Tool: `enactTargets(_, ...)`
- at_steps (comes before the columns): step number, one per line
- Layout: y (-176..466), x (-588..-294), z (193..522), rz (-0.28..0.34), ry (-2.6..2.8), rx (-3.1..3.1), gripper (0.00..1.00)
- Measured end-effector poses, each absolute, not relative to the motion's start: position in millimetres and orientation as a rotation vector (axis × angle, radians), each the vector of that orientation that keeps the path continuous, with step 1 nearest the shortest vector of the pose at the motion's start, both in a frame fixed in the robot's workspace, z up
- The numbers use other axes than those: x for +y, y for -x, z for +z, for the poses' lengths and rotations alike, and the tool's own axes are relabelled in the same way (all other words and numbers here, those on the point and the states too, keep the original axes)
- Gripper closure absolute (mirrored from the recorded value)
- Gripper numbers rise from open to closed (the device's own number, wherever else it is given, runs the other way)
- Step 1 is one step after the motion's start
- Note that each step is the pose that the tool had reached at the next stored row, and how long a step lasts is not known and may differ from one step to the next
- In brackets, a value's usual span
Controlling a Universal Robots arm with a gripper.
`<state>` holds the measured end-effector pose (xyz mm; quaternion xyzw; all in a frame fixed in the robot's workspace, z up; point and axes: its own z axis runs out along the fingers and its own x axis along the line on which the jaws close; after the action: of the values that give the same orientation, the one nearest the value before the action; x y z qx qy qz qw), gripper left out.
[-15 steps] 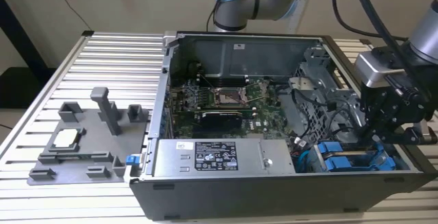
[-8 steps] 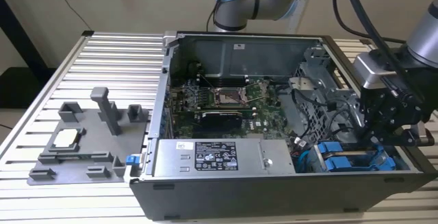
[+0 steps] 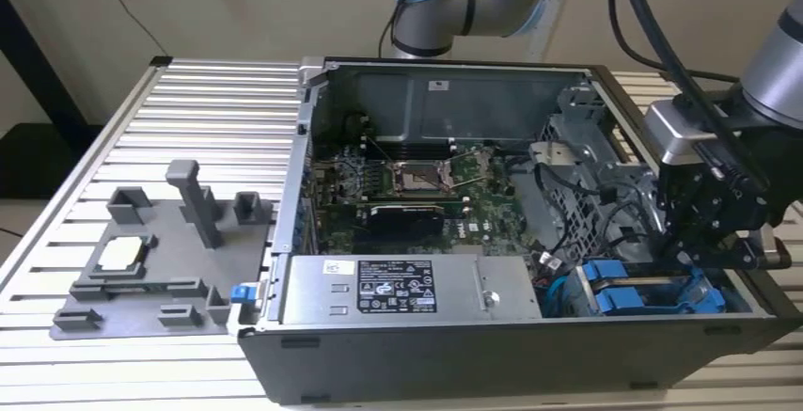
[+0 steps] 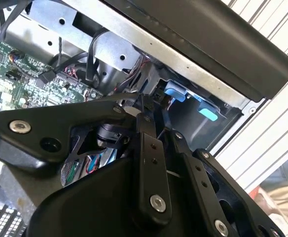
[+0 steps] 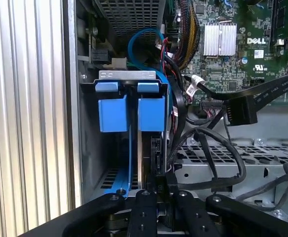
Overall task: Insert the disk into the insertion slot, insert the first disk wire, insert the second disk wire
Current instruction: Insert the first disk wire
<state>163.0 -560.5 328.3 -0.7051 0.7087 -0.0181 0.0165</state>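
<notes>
Black claw low inside open grey computer case, at corner on exterior view's right. Claw pinched narrow on dark near edge of disk, a hard drive in bright blue plastic carrier frame. Disk sits in insertion slot, a rectangular grey metal cage. Its blue front is level with second blue carrier just beside it. Black cables loop near claw.

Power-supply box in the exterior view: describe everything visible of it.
The power-supply box is a long grey block, metal by its look, lying flat inside the open computer case along the case's near wall. Its top carries a white and black label, set toward the exterior view's left of its middle. The green motherboard lies behind it. The blue carriers sit beyond its end on the exterior view's right.
</notes>
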Motion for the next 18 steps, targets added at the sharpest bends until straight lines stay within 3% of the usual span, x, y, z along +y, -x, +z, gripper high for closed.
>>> enactTargets(5,-163.0,-560.4,327.1,-0.054,2.191,2.202,0.8)
enactTargets(6,-163.0,-560.5,327.2,-0.055,2.191,2.203,0.74)
enactTargets(8,-163.0,-560.6,328.4,-0.056,2.192,2.203,0.74)
enactTargets(18,-163.0,-560.6,372.8,-0.056,2.192,2.203,0.74)
